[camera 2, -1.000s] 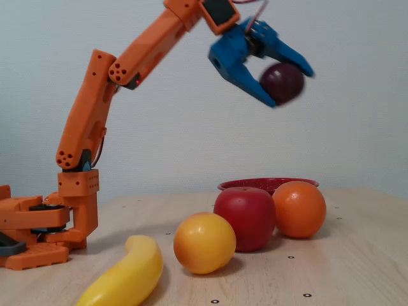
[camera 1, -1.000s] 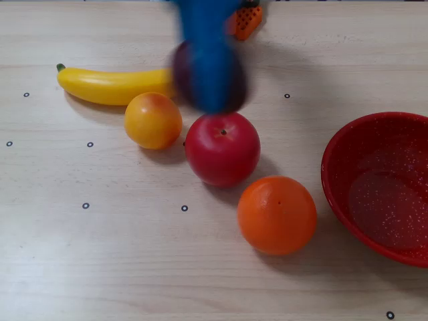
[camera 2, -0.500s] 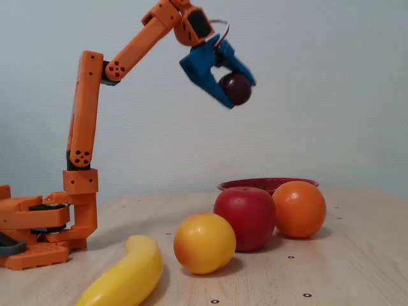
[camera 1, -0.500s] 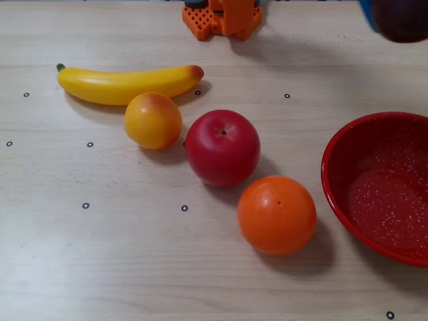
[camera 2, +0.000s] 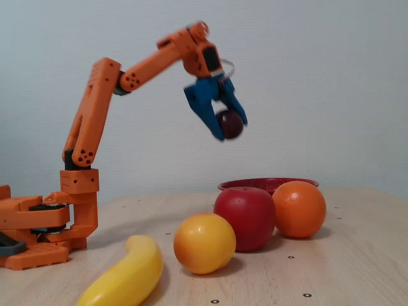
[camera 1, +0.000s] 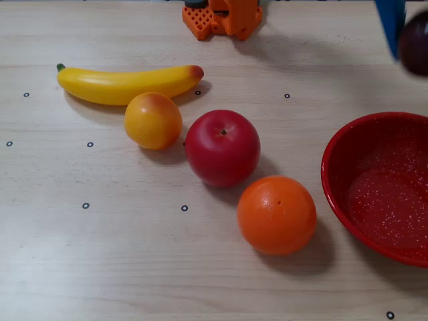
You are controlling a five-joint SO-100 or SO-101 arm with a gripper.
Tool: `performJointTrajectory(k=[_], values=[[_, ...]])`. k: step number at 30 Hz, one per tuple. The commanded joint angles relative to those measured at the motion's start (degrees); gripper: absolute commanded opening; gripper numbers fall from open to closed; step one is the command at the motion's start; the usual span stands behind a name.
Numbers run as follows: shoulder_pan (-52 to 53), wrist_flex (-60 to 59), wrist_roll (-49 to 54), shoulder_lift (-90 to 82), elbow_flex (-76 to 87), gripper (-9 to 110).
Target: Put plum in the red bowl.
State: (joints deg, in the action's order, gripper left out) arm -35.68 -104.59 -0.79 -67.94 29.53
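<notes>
The plum (camera 2: 230,124) is off the counter (camera 1: 134,267), clamped between the blue jaws of the gripper (camera 2: 224,129), which are closed around it only as far as the fruit's width allows; in the fixed view it hangs high in the air above the row of fruit. The relation that matters for the coming move is plum to red bowl (camera 1: 334,174): in the overhead view the plum (camera 1: 416,44) shows at the far right edge, partly cut off, just beyond the bowl's far rim rather than over its speckled hollow, so the bowl lies toward the near side of that view and below. The jaws probably need to travel that way and come lower before letting go; released from this height and place, the plum might clip the rim or roll off. The bowl is empty. The orange arm (camera 2: 95,121) rises from its base (camera 2: 38,229) at the left of the fixed view, leans over and folds at the elbow, with the wrist tipped so the jaws point down and to the right. The banana (camera 1: 124,83), the yellow-orange fruit (camera 1: 153,120), and the apple lie well to the left of the bowl in the overhead view, and the orange just left of its rim, all clear of the likely path.
</notes>
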Motion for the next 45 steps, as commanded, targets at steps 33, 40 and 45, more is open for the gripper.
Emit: performJointTrajectory(k=[33, 40, 45], values=[[7.73, 17.23, 10.9, 26.54, -15.21, 26], [8.7, 18.28, 12.13, 25.22, -14.77, 42], [9.14, 18.11, 12.57, 22.32, -13.8, 43]])
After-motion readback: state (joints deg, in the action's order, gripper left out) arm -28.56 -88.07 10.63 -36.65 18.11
